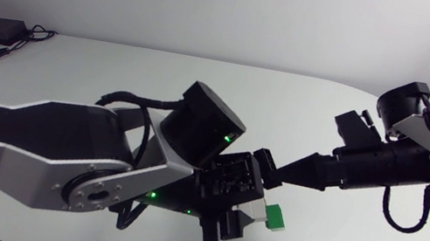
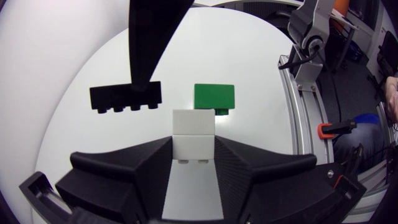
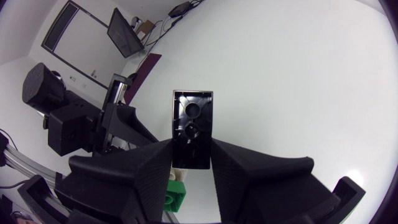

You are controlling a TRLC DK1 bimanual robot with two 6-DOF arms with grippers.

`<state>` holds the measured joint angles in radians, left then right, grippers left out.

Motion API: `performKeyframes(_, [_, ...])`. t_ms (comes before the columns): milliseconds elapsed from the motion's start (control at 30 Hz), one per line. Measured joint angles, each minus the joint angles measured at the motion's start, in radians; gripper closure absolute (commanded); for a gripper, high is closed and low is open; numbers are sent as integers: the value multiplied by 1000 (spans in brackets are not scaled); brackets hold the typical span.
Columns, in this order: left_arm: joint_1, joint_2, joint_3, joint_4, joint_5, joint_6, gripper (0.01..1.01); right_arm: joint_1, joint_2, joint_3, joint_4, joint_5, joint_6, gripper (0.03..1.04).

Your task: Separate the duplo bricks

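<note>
Left gripper is part-closed on a white brick, one finger pressing each side, and the brick sticks out past the fingertips. Green brick sits right at the white one's far end, offset to one side; can't tell if they are joined. Right gripper clamps a black brick from two sides, hollow underside facing its own camera. The black brick is beside and slightly ahead of the white one, not touching it. The right gripper's finger crosses the space ahead of the left gripper. White table lies open beyond, with its edge near on the green brick's side.
</note>
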<state>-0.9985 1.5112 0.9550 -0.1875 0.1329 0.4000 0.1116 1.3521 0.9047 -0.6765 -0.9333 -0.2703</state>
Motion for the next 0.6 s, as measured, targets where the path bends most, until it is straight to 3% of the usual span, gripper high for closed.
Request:
performKeyframes(167, [0,0,0,-16,0,0,746,-22,-18,0,34,114,-2,733])
performKeyframes(367, [0,-7,0,-76,-2,8,746,-40,-13,-35,112,380,-25,726])
performKeyframes(600, [0,-32,0,-135,-37,36,746,16,64,-143,229,597,-45,702])
